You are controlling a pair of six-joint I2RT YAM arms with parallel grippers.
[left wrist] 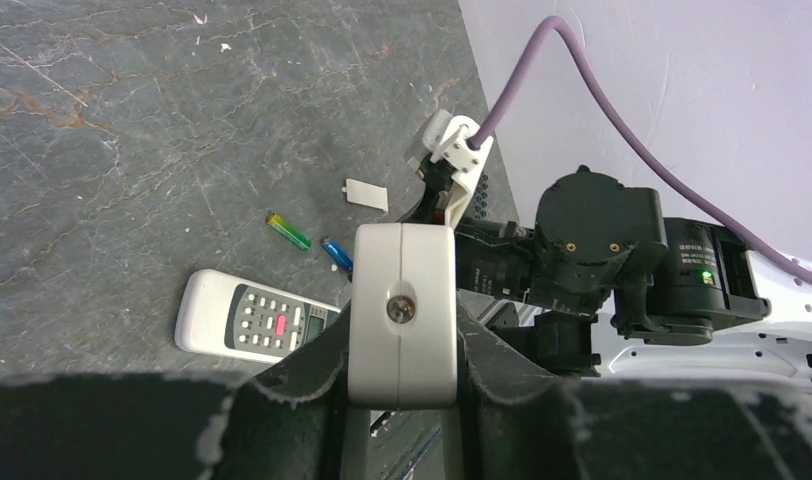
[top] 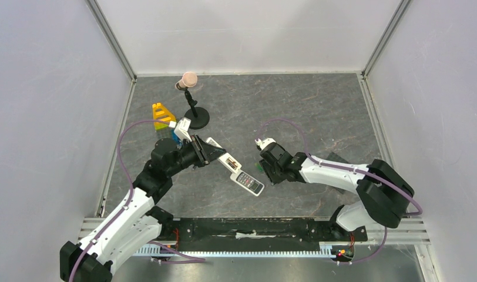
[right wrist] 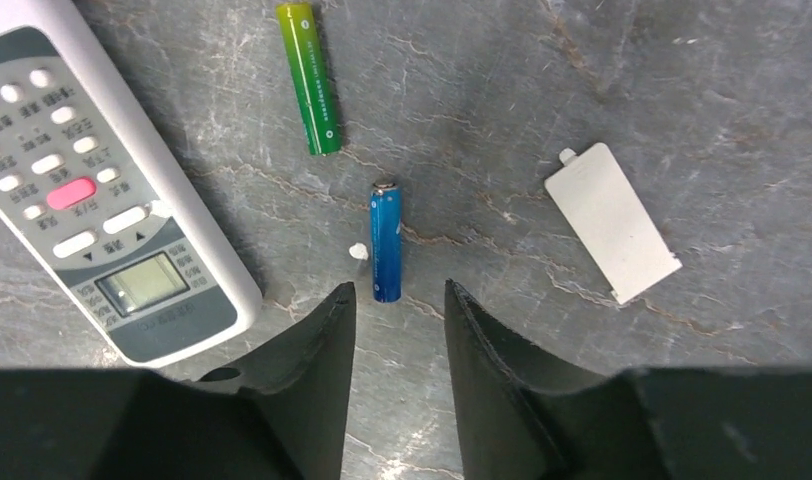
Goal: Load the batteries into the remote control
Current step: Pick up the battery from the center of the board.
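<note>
The remote control (right wrist: 102,190), white with a dark grey button face and a small display, lies face up on the table (top: 249,183) (left wrist: 252,320). A green battery (right wrist: 310,78) and a blue battery (right wrist: 385,240) lie beside it, apart from each other. My right gripper (right wrist: 399,290) is open and low over the table, with the blue battery's near end just at its fingertips, untouched. My left gripper (left wrist: 402,330) is shut on a second, all-white remote (left wrist: 402,300) (top: 221,157), held above the table with its screwed end toward the camera.
A loose white battery cover (right wrist: 612,222) lies right of the blue battery. A black stand with a pink ball top (top: 192,100), a yellow toy (top: 161,114) and a small blue thing (top: 176,136) are at the back left. Walls close in three sides.
</note>
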